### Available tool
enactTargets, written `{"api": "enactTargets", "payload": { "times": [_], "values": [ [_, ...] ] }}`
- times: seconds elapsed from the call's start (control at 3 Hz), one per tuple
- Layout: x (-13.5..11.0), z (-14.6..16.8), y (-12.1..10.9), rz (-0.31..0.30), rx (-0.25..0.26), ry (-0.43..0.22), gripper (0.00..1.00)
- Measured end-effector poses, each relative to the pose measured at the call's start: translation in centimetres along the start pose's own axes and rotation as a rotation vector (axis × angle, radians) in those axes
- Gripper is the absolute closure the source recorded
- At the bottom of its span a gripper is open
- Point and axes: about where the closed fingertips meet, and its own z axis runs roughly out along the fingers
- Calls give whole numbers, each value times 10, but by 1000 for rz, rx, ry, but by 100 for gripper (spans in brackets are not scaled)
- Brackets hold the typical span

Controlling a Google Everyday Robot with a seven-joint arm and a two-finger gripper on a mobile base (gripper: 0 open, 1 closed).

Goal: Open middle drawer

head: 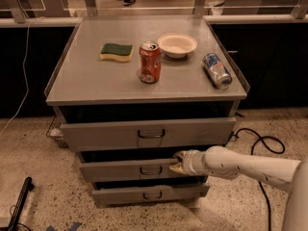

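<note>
The middle drawer (113, 171) is the grey front between a taller, wider drawer above and a narrower one below. Its small dark loop handle (150, 170) sits at the centre of the front. My gripper (177, 163) comes in from the right on a white arm (240, 166). It is at the upper edge of the middle drawer's front, just right of the handle and close to it. It does not touch the handle.
The top drawer (96, 134) and the bottom drawer (120, 195) frame the middle one. On the cabinet top stand a sponge (116, 52), a red can (149, 62), a white bowl (177, 44) and a lying can (217, 70). A black cable (262, 146) lies on the floor at right.
</note>
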Motion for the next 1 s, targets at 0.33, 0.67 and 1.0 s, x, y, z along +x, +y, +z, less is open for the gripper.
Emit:
{"api": "enactTargets", "payload": {
  "times": [0.33, 0.67, 1.0],
  "values": [
    [10, -7, 9, 46, -28, 19, 100],
    [14, -18, 17, 68, -39, 25, 100],
    [15, -21, 21, 73, -41, 25, 100]
  ]
}}
